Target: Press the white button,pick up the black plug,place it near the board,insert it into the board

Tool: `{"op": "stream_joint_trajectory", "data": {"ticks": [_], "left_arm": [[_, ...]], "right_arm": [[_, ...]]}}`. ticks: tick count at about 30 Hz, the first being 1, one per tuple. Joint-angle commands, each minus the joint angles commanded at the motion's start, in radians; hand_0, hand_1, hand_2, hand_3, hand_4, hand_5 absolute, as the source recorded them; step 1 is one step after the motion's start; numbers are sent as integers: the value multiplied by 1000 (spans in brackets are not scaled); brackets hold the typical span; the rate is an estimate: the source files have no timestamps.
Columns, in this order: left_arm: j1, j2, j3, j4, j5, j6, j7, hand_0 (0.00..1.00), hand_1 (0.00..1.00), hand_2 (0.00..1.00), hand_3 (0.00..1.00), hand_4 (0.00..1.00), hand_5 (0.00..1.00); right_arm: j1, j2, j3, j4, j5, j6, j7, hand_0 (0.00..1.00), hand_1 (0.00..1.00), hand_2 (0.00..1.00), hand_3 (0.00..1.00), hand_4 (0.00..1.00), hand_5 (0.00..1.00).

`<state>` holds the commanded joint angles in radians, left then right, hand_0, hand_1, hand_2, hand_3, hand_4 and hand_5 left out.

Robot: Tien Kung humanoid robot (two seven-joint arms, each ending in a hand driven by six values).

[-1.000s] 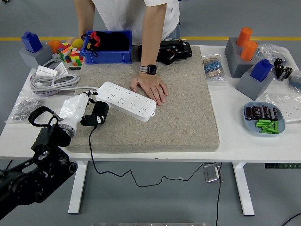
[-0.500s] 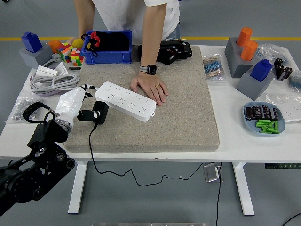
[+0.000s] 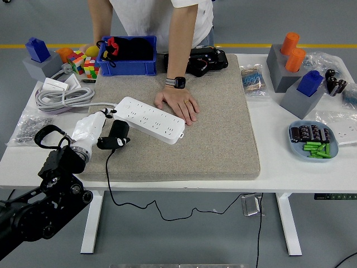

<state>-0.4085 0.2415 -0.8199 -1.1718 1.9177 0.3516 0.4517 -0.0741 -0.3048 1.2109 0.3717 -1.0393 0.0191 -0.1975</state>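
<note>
A white power strip (image 3: 149, 119) lies slantwise on the grey mat (image 3: 217, 134), left of centre. A person's hand (image 3: 178, 104) rests on the mat just behind the strip. My left hand (image 3: 103, 135), white with dark fingertips, is open beside the black plug (image 3: 117, 134) just in front of the strip's left end. The plug sits close to the strip without being in a socket. Its black cord (image 3: 109, 184) hangs over the table's front edge. The white button is not clear to see at this size.
A coiled grey cable (image 3: 62, 97) and cubes lie at the back left beside a blue bin (image 3: 127, 56). A black device (image 3: 204, 59) sits behind the mat. Grey blocks (image 3: 290, 70), bags and a blue dish (image 3: 310, 140) of parts fill the right side.
My left hand drew back left, then came right again, ending close to where it was a second ago. The person's hand has stayed on the mat behind the strip.
</note>
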Motion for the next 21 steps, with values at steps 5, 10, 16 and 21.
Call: {"op": "stream_joint_trajectory", "data": {"ticks": [5,10,16,21], "left_arm": [[-6,-3,-1,5,-3,4,-2,648,799,859,906,998,499],[-14,-3,5,6,-4,2,6,630,782,834,891,998,429],[-15,-6,20,14,-1,-3,21,592,751,773,847,941,272],[-17,-5,22,17,1,-3,27,456,673,662,790,891,163]], "right_arm": [[1,1,2,1,0,0,0,803,702,685,638,699,462],[0,1,1,0,-1,-1,0,804,702,687,636,679,453],[0,2,1,1,0,-2,0,804,702,686,636,672,446],[-1,3,0,0,0,-2,1,804,701,686,635,668,444]]}}
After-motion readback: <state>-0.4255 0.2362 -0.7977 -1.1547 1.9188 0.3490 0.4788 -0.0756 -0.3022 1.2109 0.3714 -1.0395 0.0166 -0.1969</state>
